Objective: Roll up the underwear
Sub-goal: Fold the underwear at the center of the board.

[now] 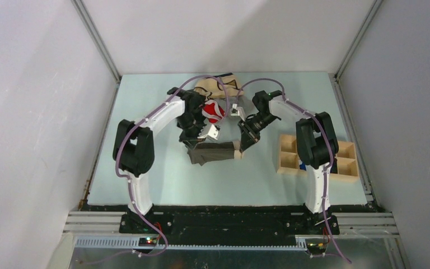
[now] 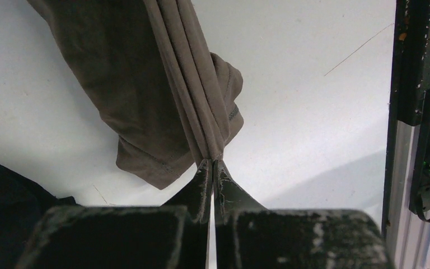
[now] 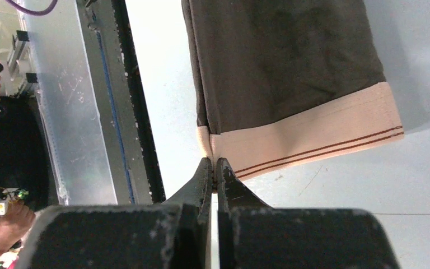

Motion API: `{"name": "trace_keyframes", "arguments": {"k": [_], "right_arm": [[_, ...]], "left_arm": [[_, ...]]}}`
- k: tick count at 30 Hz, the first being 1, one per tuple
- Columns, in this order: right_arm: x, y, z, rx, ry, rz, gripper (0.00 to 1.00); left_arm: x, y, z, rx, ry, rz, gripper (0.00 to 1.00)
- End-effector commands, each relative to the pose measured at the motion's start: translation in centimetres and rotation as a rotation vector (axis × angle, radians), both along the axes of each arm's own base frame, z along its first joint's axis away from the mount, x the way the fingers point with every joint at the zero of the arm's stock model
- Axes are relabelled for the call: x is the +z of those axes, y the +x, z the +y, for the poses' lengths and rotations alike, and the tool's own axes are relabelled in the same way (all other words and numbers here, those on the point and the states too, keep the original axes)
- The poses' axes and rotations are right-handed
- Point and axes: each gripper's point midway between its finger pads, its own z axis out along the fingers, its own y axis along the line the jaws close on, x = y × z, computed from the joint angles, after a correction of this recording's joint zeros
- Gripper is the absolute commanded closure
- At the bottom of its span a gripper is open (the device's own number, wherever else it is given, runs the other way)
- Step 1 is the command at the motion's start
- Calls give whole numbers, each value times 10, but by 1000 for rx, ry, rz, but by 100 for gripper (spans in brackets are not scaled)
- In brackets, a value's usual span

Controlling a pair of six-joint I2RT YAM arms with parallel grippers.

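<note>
Left wrist view has the left gripper [image 2: 213, 162] closed tight on a gathered pleat of the underwear [image 2: 145, 84]. The dark olive cloth fans away ahead of its fingertips and sags off to one side over the table [image 2: 313, 84]. The right gripper [image 3: 213, 163] is pinched together as well, but it nips only the corner edge of the cream waistband [image 3: 313, 140], and the rest of the garment runs out ahead of it.

That shallow bite looks like the weak point: if the arms draw apart or lift unevenly, the band could slide free and the spread would collapse. The bunched folds in the left grip may also go down crooked, which would give a lopsided roll. A black garment [image 2: 5, 196] lies close beside the left gripper and could be dragged along if the arm sweeps low.

From above, both arms reach forward and bend inward toward each other. Their wrists tip downward at opposite ends of the underwear, which spans the gap between them.
</note>
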Motion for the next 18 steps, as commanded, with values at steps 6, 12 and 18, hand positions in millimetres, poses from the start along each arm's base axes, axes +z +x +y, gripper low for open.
{"name": "trace_keyframes", "arguments": {"k": [6,12,18], "right_arm": [[4,-37,-8,29,-42,88,100],[0,-84,-14,76,-56,145,100],[3,-84,-17,59,-49,178,100]], "left_arm": [[10,-35,7,-7,-9,44,100],[-4,-104,2,-21,-40,176,100],[-7,-95,5,6,-23,166,100]]}}
